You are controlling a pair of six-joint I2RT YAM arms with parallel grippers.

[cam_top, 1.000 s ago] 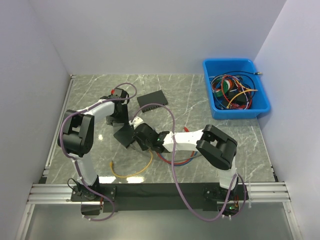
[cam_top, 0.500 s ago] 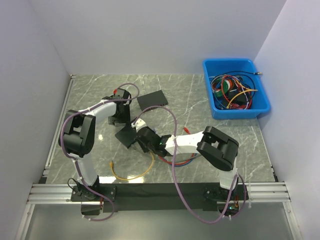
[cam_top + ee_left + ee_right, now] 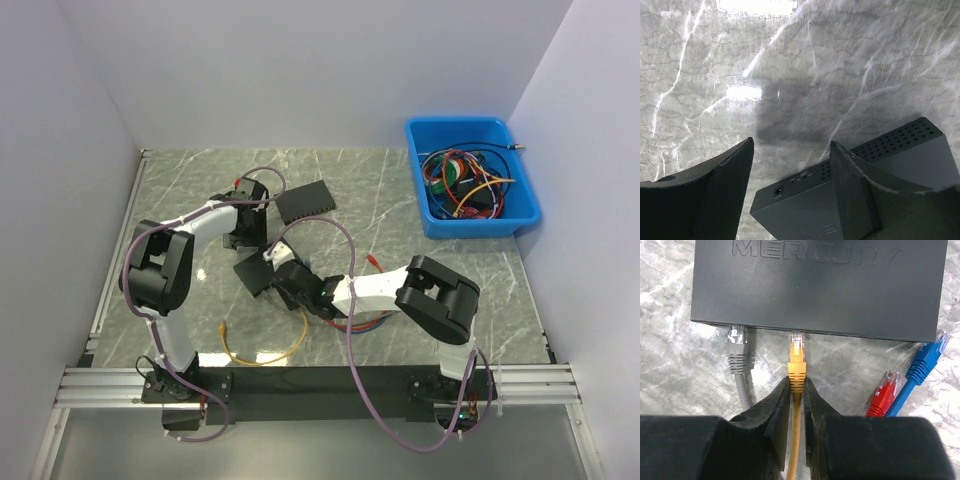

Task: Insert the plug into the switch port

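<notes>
Left gripper (image 3: 790,146) has crept toward the rear dark vented box (image 3: 900,155), fingers spread; right gripper (image 3: 796,386) pinches the orange-booted plug (image 3: 797,352), tip at the dark grey Mercury switch (image 3: 820,285), seemingly unseated; push straight in

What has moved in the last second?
The left gripper slid right toward the far switch, jaws open. The right gripper, jaws shut on the yellow plug, shifted slightly nearer. The Mercury switch shifted slightly right, and the blue bin stayed roughly put.
</notes>
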